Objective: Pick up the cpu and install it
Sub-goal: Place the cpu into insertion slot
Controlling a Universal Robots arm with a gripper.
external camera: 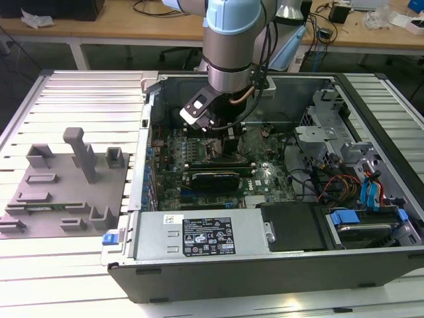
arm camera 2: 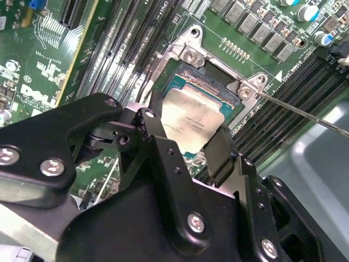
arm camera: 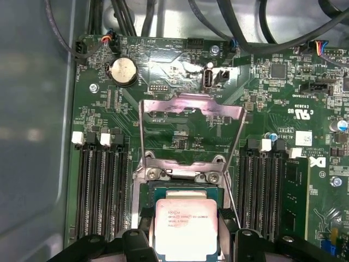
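Fingers (arm camera 2: 152, 128) of the black metal gripper (arm camera 2: 188, 144) clamped on the small silvery square cpu (arm camera 2: 191, 120), right over the open metal-framed socket (arm camera 2: 191, 54).

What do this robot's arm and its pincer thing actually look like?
The arm is a thick silver-grey tube with a pale blue joint cap; black cables run down its side. Near the wrist sits a black-and-white block. The gripper is matte black, built from angular linked plates dotted with silver screws.
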